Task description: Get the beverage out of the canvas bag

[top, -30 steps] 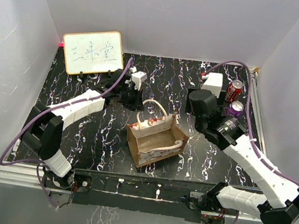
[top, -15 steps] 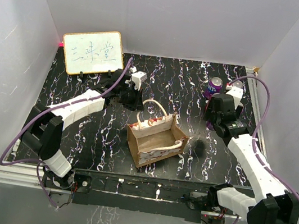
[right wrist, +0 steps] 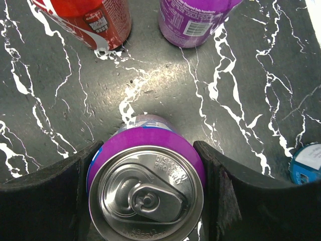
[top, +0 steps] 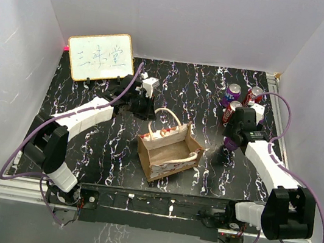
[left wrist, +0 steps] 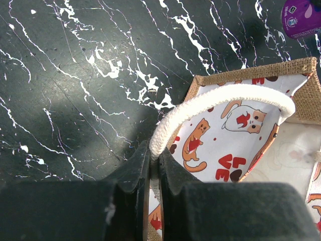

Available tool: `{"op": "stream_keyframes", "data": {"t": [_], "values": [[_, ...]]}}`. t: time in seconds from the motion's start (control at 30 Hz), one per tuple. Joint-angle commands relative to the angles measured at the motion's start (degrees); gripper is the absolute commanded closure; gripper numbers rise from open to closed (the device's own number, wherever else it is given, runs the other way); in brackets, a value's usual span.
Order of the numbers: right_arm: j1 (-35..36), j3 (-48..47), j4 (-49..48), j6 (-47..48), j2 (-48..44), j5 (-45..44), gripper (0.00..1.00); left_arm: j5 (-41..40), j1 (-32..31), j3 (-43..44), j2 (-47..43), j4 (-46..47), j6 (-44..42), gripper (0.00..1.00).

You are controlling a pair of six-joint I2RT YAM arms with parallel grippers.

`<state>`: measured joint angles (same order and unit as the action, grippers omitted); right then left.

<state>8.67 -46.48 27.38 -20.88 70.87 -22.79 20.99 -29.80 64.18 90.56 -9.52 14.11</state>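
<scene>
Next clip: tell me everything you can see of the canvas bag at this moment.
The canvas bag is a small boxy tote of coarse tan-brown weave. It stands upright with its top open, about mid-way across the black marbled table. A pale panel is printed with orange cats and red hearts. Of its two white rope handles, the far handle is raised and pinched in the shut left gripper. The near handle lies slumped along the rim. From overhead, nothing can-like shows inside.
</scene>
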Motion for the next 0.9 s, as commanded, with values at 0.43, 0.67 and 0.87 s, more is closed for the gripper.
{"op": "stream_keyframes", "data": {"t": [0.43,0.67,0.87], "values": [[-1.72,2.15,-12.26,0.68,1.68,0.58,0.75,0.62,-0.13,1.6,-2.79,-1.21,-0.22,1.0],[-1.72,2.18,-14.42,1.85,4.12,-1.33,0.69,0.95,-0.14,1.45,-3.64,-0.99,-0.05,1.0],[-1.73,1.48,-15.9,2.76,5.59,-0.82,0.62,0.84,-0.21,1.47,-3.3,-1.01,-0.03,1.0]]}}
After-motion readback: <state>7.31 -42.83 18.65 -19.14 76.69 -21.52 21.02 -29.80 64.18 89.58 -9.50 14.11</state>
